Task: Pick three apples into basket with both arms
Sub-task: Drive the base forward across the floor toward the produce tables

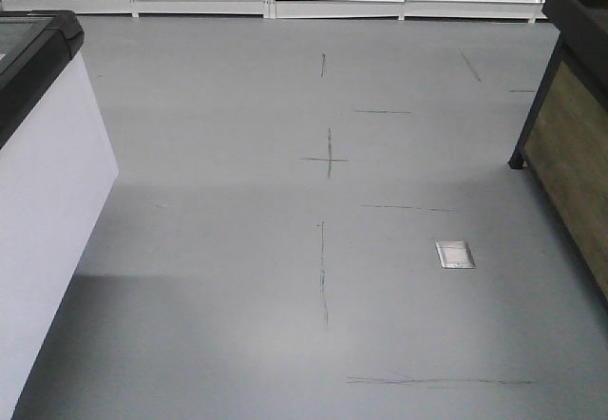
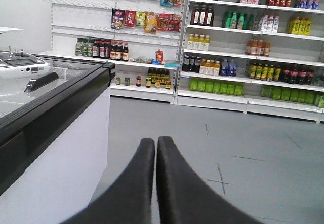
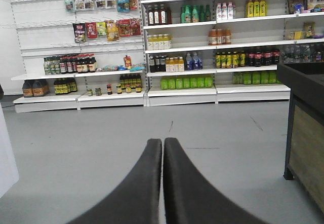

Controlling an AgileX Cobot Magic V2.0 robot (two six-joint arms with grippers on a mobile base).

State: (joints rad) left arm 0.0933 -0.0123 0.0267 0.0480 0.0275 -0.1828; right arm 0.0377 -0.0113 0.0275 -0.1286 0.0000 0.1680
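Approach is the step I would call this, since no apples and no basket show in any of the three views, so I cannot say where they sit. The robot faces an open shop aisle. The left gripper (image 2: 156, 142) has its two curved, matte black fingers pressed together with only a hairline between them, holding nothing, and the right gripper (image 3: 162, 143) is the same, closed on empty air. Both point level down the aisle towards the shelves (image 3: 182, 89), white metal racks lined with glossy bottles and hanging foil packets. The floor (image 1: 237, 249) is smooth grey, dull in sheen, scored with thin dark lines, a drawn cross (image 1: 329, 160) and a small square metal plate (image 1: 455, 254) set flush. A chest freezer (image 1: 47, 201) stands on the left, with flat white sides, a black rim and a glass lid. On the right is a wood-panelled stand (image 1: 575, 163) with a black frame, and what it carries lies outside the pictures. My guess is that the fruit is on a display like that one. The next move calls for bringing the base or arms round until the fruit and basket are in view, then parting the fingers before any reach.
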